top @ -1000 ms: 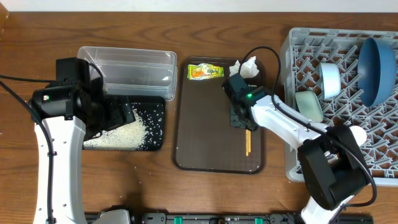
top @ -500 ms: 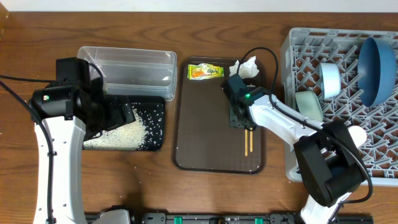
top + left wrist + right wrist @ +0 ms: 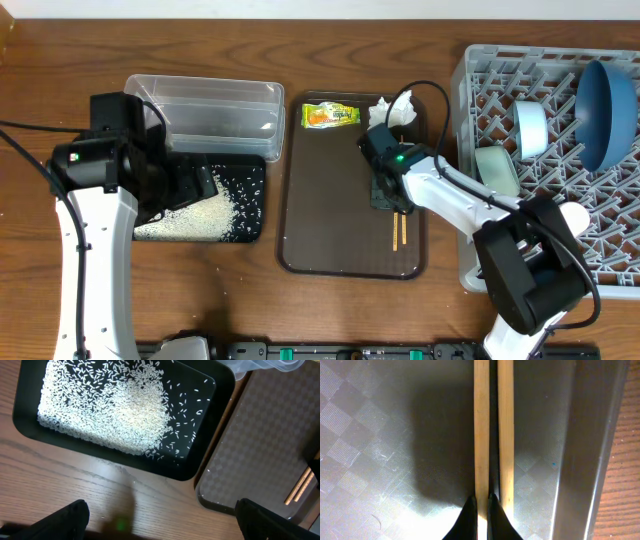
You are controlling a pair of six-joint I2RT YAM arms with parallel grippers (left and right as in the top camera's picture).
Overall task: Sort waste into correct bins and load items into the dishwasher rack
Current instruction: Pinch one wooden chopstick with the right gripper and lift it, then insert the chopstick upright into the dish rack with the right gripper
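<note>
Two wooden chopsticks (image 3: 398, 228) lie side by side on the brown serving tray (image 3: 330, 220). My right gripper (image 3: 388, 195) is low on the tray, its fingers shut on the left chopstick (image 3: 481, 435). My left gripper (image 3: 195, 182) is open and empty (image 3: 160, 520) above the table beside the black tray (image 3: 262, 200), which holds the white rice (image 3: 195, 218). The yellow-green wrapper (image 3: 330, 115) and the white tissue (image 3: 392, 110) lie at the serving tray's far end. The clear tub (image 3: 205, 115) stands behind the black tray.
The grey rack (image 3: 462, 150) at the right holds the deep-blue bowl (image 3: 608, 100), light-blue bowl (image 3: 530, 128), pale-green bowl (image 3: 497, 170) and white cup (image 3: 575, 215). The serving tray's raised right rim (image 3: 590, 450) runs close beside the chopsticks.
My right gripper has shifted slightly toward the front of the serving tray, over the chopsticks. The left arm has not moved.
</note>
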